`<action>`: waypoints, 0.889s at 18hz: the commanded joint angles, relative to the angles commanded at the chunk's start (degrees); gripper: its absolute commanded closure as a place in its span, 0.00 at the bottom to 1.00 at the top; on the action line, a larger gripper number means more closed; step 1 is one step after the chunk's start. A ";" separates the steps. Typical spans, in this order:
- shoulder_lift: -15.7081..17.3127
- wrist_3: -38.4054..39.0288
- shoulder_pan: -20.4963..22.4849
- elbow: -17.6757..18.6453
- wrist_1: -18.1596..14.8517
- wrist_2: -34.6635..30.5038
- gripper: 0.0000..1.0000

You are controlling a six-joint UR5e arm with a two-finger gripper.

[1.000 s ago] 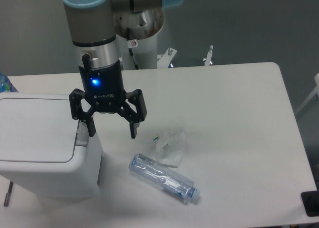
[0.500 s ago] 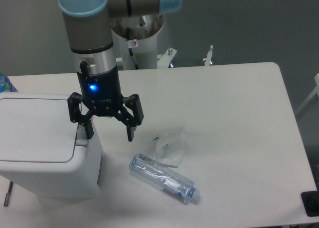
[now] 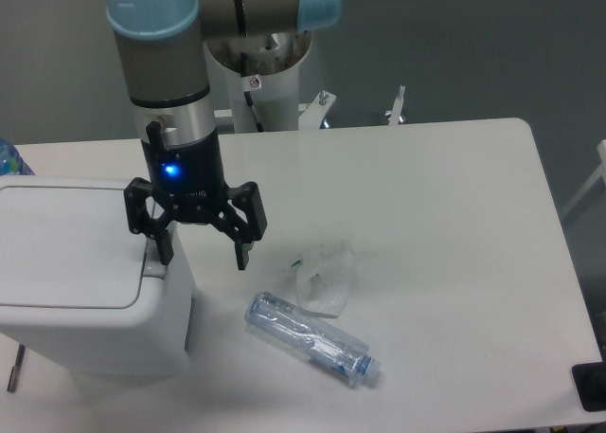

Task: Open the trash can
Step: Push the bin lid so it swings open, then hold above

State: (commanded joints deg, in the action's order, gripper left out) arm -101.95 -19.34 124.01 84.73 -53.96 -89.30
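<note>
The white boxy trash can (image 3: pixel 76 281) stands at the left of the table, lid flat and closed. Its small grey push-button tab (image 3: pixel 153 262) is at the lid's right edge. My gripper (image 3: pixel 204 260) is open, fingers pointing down, above the can's right edge. The left fingertip (image 3: pixel 167 253) hangs just over the tab; the right fingertip (image 3: pixel 242 259) is out past the can's side over the table. I cannot tell if the left finger touches the tab.
A crushed clear plastic bottle (image 3: pixel 311 338) lies on the table right of the can. A crumpled clear plastic cup (image 3: pixel 324 278) lies just behind it. The arm's base (image 3: pixel 265 82) stands at the table's back edge.
The gripper has shifted slightly left and a bit lower, bringing the left finger closer over the grey tab. The lid stays closed.
</note>
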 joint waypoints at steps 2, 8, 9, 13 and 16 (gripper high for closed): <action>0.00 -0.09 0.00 0.09 0.00 0.00 0.00; 0.26 -0.26 0.00 -0.96 -0.09 0.00 0.00; 0.26 -0.35 0.00 -2.10 -0.09 0.00 0.00; 0.09 -0.44 0.79 -4.83 -0.26 -0.09 0.00; 0.35 -0.79 1.93 -5.10 -0.09 -3.32 0.00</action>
State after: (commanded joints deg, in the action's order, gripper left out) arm -101.60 -20.12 125.95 79.63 -54.05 -92.61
